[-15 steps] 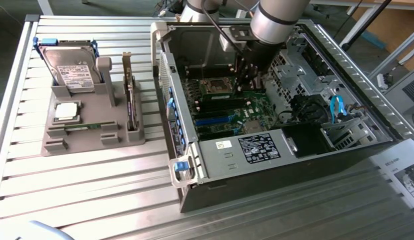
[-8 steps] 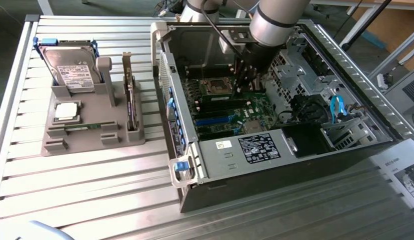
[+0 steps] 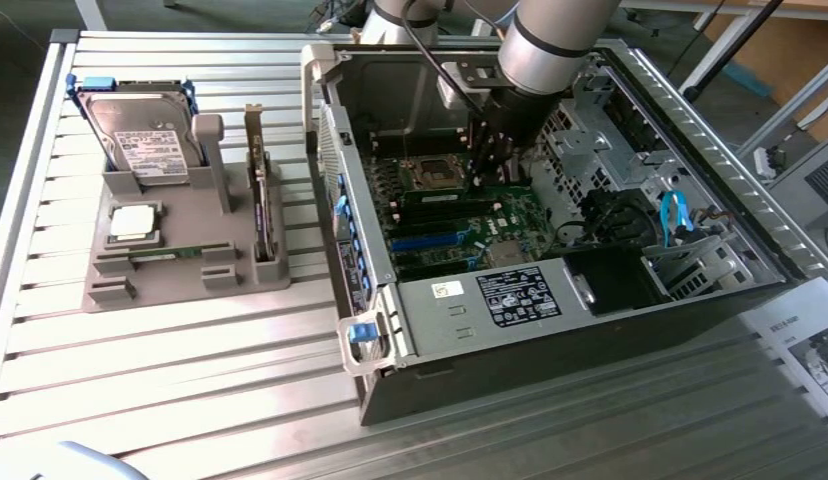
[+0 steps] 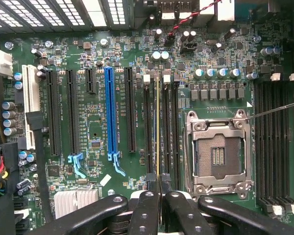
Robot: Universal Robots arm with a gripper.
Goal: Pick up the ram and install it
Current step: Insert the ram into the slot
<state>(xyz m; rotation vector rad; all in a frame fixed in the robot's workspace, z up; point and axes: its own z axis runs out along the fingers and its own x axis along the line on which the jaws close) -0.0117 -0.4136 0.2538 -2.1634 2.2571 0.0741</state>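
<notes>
Exterior view, upper middle: is the gripper (image 3: 497,162) inside the case (image 3: 441,300)?
— Yes, pinching the ram (image 4: 158,127) edge-on, lined up with the memory slots (image 4: 169,127) beside the CPU socket (image 4: 218,154). It's the insertion step, and seating likely needs it square and pressed evenly.

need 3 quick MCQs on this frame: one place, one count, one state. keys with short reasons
1. Where is the gripper? A over the table slats; B inside the open computer case, above the motherboard; C beside a monitor.
2. Count of hard drive units in the grey holder? A one; B two; C none.
3. The gripper is: A open, empty; B shut on a cable; C shut on the ram.
Key: 1 B, the wrist view looks down on the board's slots; 2 A, a single one stands there; 3 C, the thin stick sits edge-on between closed fingers.
</notes>
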